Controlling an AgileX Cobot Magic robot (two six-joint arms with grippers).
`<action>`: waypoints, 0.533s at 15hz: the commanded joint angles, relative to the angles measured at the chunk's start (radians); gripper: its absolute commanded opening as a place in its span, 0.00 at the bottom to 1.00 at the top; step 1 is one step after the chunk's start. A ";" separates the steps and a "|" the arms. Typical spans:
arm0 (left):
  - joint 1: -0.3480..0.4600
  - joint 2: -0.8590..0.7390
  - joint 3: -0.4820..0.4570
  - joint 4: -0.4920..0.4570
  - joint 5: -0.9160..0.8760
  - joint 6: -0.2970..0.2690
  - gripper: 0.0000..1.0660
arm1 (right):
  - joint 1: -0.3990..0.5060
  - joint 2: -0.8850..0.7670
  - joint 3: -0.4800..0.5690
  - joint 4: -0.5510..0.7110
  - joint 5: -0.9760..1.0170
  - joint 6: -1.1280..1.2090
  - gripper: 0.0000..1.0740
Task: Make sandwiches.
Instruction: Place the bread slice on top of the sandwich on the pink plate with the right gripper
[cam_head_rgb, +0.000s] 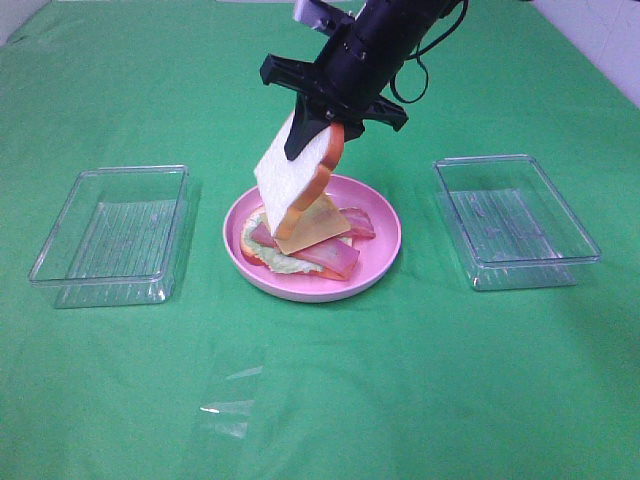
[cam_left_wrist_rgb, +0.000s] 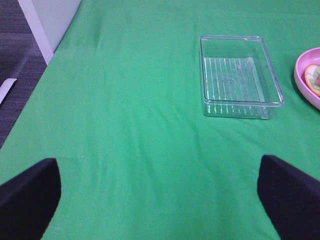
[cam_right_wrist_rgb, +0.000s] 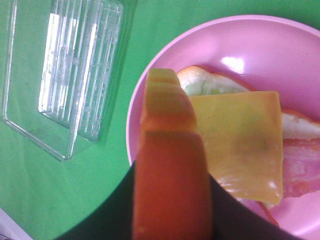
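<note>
Bread slice (cam_head_rgb: 293, 173) hangs tilted above the pink plate (cam_head_rgb: 385, 258), pinched at its crust by the right gripper (cam_head_rgb: 312, 135). On the plate lie cheese (cam_head_rgb: 312, 225), bacon (cam_head_rgb: 335, 257), lettuce (cam_head_rgb: 280, 263) and a bottom slice (cam_right_wrist_rgb: 200, 80). Left gripper (cam_left_wrist_rgb: 160, 192) is spread wide — empty — near a clear tray (cam_left_wrist_rgb: 240, 75).

A white bread slice (cam_head_rgb: 290, 170) hangs tilted at frame centre above cheese square (cam_head_rgb: 312, 227), bacon strips (cam_head_rgb: 330, 256), lettuce leaf (cam_head_rgb: 277, 262).
</note>
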 joint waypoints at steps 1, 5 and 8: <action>0.003 -0.014 0.002 0.000 -0.005 0.002 0.94 | 0.001 0.030 -0.006 0.021 -0.012 -0.008 0.00; 0.003 -0.014 0.002 0.000 -0.005 0.002 0.94 | 0.000 0.073 -0.006 0.019 -0.021 -0.008 0.00; 0.003 -0.014 0.002 0.000 -0.005 0.002 0.94 | -0.001 0.074 -0.006 0.018 -0.039 0.004 0.00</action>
